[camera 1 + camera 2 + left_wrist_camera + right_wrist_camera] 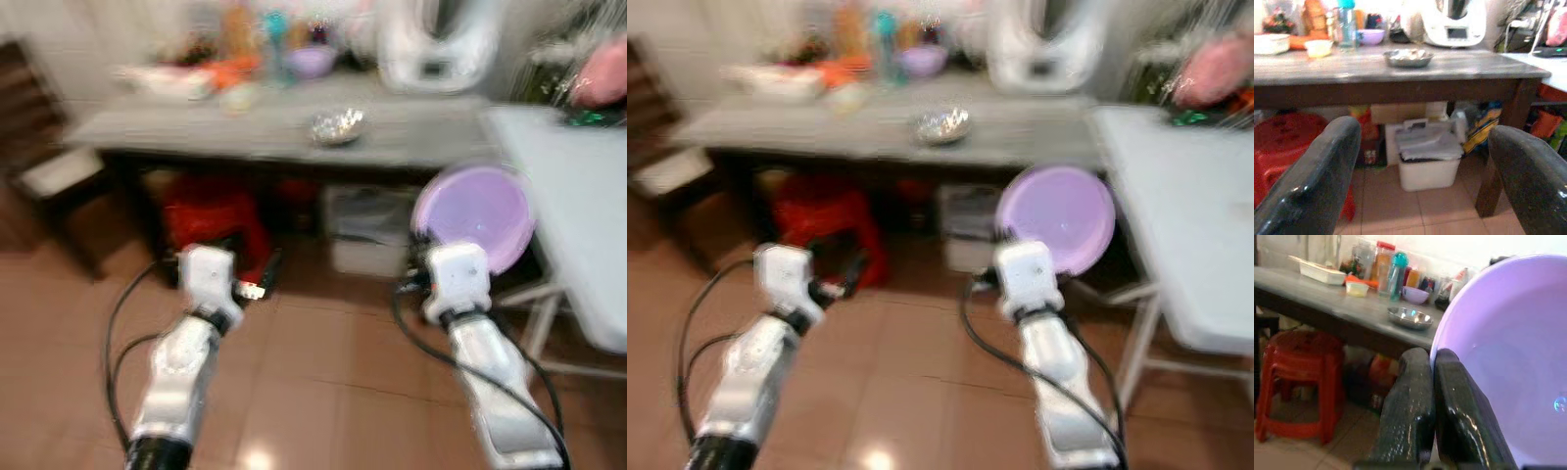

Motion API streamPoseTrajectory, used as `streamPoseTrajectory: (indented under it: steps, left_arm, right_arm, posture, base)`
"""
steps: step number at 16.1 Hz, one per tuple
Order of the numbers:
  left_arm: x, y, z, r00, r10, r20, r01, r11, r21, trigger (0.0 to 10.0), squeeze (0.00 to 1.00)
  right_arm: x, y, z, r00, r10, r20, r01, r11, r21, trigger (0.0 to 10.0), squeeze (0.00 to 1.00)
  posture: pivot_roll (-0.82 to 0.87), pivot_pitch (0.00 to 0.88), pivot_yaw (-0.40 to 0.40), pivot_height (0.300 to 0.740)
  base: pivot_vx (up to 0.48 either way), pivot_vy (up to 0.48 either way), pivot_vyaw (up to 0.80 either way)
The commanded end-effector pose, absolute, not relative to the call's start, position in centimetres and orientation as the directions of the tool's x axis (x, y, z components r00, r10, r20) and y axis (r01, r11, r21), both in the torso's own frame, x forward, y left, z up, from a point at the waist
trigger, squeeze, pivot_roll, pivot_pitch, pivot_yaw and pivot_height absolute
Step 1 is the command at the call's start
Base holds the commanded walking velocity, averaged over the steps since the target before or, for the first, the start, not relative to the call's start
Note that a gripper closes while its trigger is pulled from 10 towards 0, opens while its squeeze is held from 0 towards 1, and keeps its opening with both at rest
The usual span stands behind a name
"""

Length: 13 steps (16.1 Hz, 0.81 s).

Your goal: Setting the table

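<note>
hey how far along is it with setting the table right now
Early on. Done: the right claw has a purple plate pinched by its rim, carried upright. In hand: it's facing the grey table, apart from it, and the head views are blurred. The left claw is open, holding nothing. Left: setting the plate down; the table bears a steel bowl and clutter along the back.

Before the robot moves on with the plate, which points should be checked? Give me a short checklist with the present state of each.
1. Right claw shut on the rim of the round lilac plastic plate: ok.
2. Plate held upright, clear of the white table: ok.
3. Left claw open, holding nothing: ok.
4. Free space on the grey wooden table beside the shiny metal bowl: ok.
5. Head views sharp enough for placing: not ok, blurred.
</note>
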<state>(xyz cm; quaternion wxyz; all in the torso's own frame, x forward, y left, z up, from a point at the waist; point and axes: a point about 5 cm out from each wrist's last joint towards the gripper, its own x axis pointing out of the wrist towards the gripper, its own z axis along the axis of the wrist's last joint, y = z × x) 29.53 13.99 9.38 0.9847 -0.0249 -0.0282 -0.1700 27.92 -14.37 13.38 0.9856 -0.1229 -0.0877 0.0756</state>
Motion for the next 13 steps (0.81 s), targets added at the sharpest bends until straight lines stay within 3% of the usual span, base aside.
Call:
streamPoseTrajectory:
  steps: [1, 4, 7, 11, 13]
  left_arm:
    - [29.8, 14.8, 9.9, 0.947, -0.312, 0.078, 0.314, 0.950, -0.011, 10.0, 0.00]
    - [29.8, 15.2, 9.8, 0.953, -0.295, 0.072, 0.296, 0.955, -0.003, 10.0, 0.00]
    - [29.4, 15.2, 9.8, 0.937, -0.341, 0.077, 0.341, 0.940, 0.014, 10.0, 0.00]
    - [29.0, 15.1, 9.7, 0.933, -0.350, 0.084, 0.351, 0.936, 0.005, 10.0, 0.00]
    - [28.3, 15.5, 9.3, 0.941, -0.331, 0.075, 0.332, 0.943, 0.007, 10.0, 0.00]
  right_arm:
    - [28.0, -14.0, 14.3, 0.963, 0.184, 0.198, -0.132, 0.959, -0.250, 10.0, 0.00]
    - [27.8, -14.1, 14.2, 0.965, 0.177, 0.196, -0.125, 0.960, -0.251, 10.0, 0.00]
    - [27.7, -14.7, 14.1, 0.971, 0.137, 0.197, -0.088, 0.968, -0.236, 10.0, 0.00]
    - [27.4, -14.9, 13.9, 0.973, 0.126, 0.194, -0.079, 0.969, -0.232, 10.0, 0.00]
    - [26.9, -15.2, 13.6, 0.977, 0.108, 0.184, -0.066, 0.973, -0.222, 10.0, 0.00]
  posture:
    - [0.00, 0.000, 0.008, 0.740]
    - [0.00, 0.000, 0.011, 0.740]
    - [0.00, 0.000, 0.019, 0.740]
    - [-0.01, 0.000, 0.018, 0.740]
    - [-0.01, 0.000, 0.018, 0.740]
  base:
    - [0.000, 0.431, 0.00]
    - [0.000, 0.374, 0.00]
    - [0.000, 0.000, 0.00]
    - [0.000, 0.000, -0.69]
    - [0.000, 0.000, 0.00]
